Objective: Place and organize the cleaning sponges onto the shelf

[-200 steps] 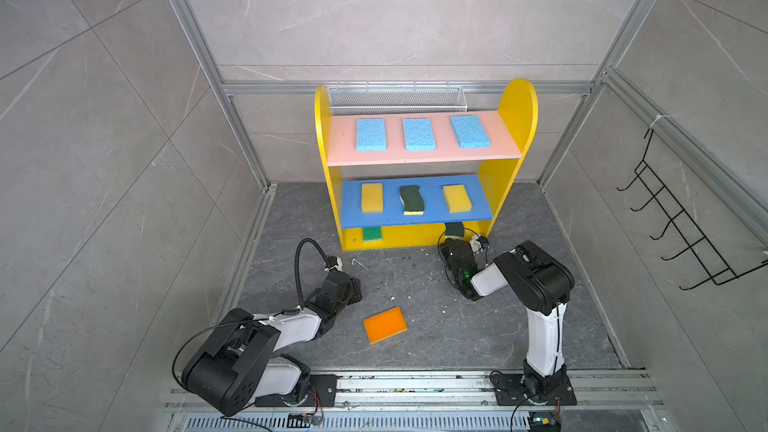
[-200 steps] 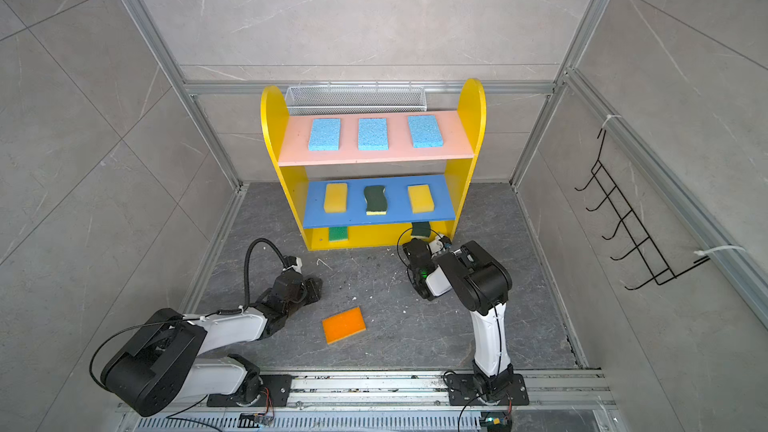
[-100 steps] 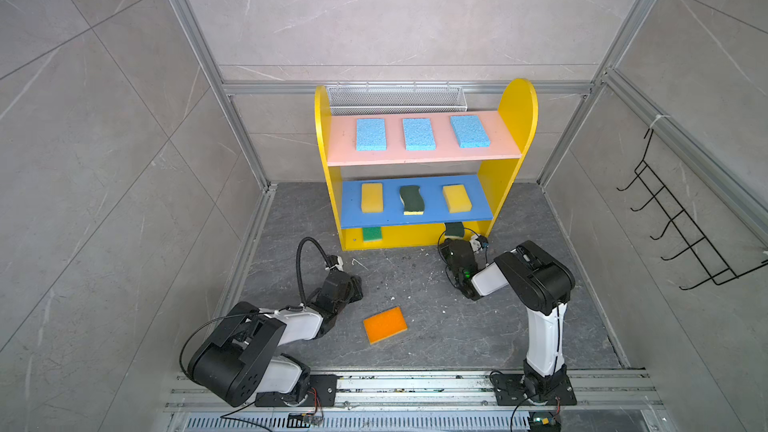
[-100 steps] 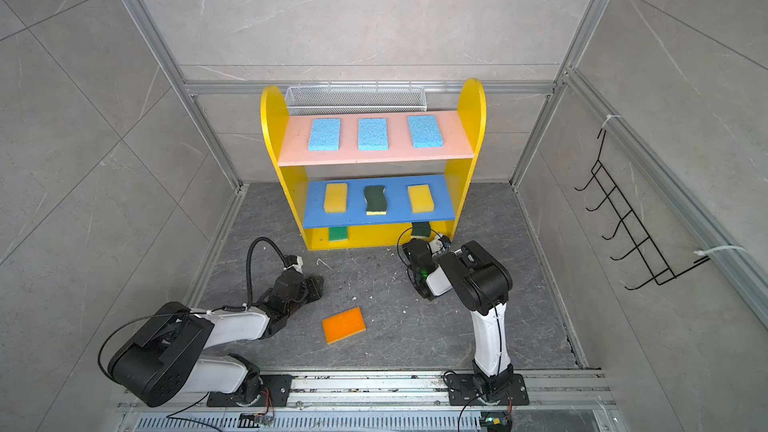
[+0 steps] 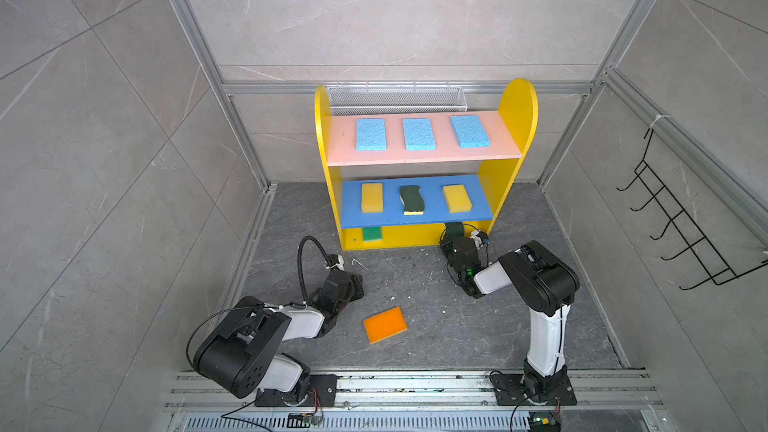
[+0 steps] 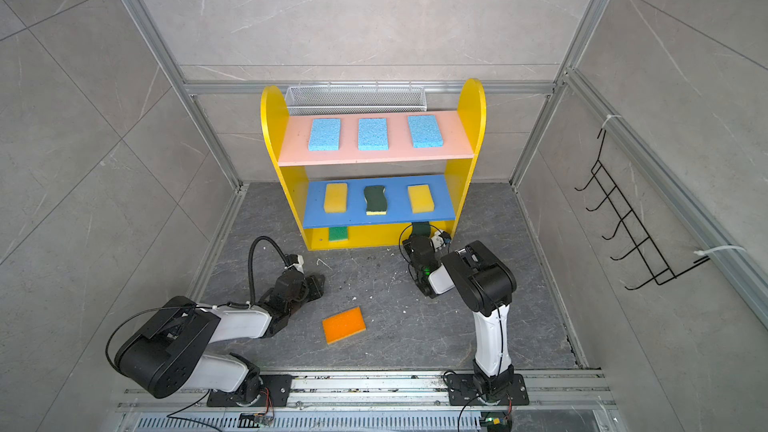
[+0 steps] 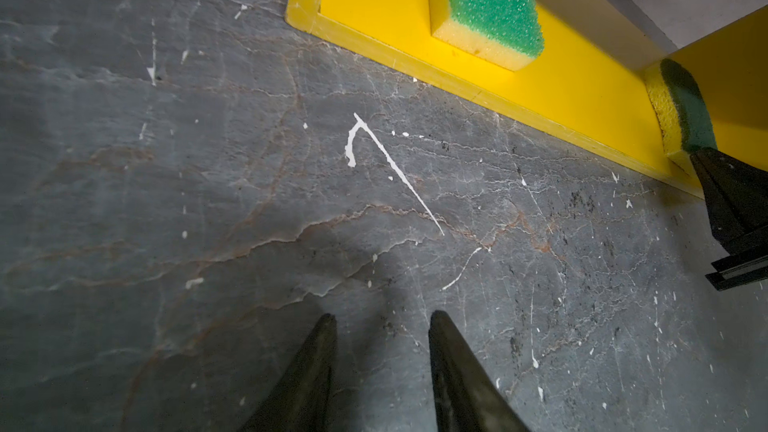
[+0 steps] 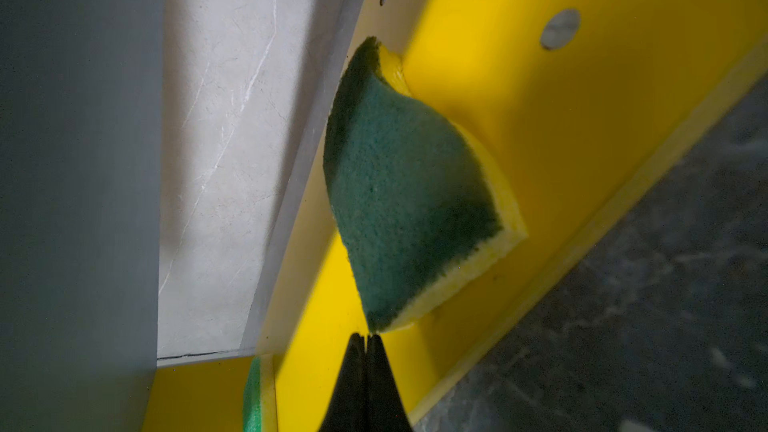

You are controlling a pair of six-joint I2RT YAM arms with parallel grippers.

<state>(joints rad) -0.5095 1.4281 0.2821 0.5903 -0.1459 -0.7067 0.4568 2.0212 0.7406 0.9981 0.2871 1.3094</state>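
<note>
**Shelf.** The shelf (image 5: 517,110) stands at 12 o'clock on the desk (image 5: 415,280).
- The pink board (image 5: 500,147) carries three light blue sponges (image 5: 419,134), flat in a spaced row.
- The blue board (image 5: 478,211) carries two yellow sponges (image 5: 371,198) flanking a dark-green wavy sponge (image 5: 412,199).
- The matched colours and even gaps read as deliberate sorting.

**Base tier.** On the yellow base (image 5: 407,241) a bright green sponge (image 5: 372,234) lies flat at the 9 o'clock end. A second wavy sponge (image 8: 415,184) sits at the 3 o'clock end, just beside the side panel. It appears tilted rather than settled flat.

**Right gripper** (image 8: 366,338). The jaws are pressed fully together with nothing between them, and their tips touch the second wavy sponge's near corner. In my judgement the closed jaws serve as a blunt pusher. The arm comes in low because the blue board overhangs the base and bars any approach from above. This looks like a nudge to seat the sponge, not a grasp.

**Left gripper** (image 7: 382,315). The jaws stand partly apart and empty, low over bare desk. The gripper is at about 10 o'clock from the orange sponge (image 5: 385,324) and clear of it. It is judged to be waiting out of the right arm's way.

**Outstanding.** The orange sponge lies flat on the desk toward 6 o'clock, well apart from the shelf, and is the only sponge not shelved. The vacant middle of the yellow base looks like its likely slot.
</note>
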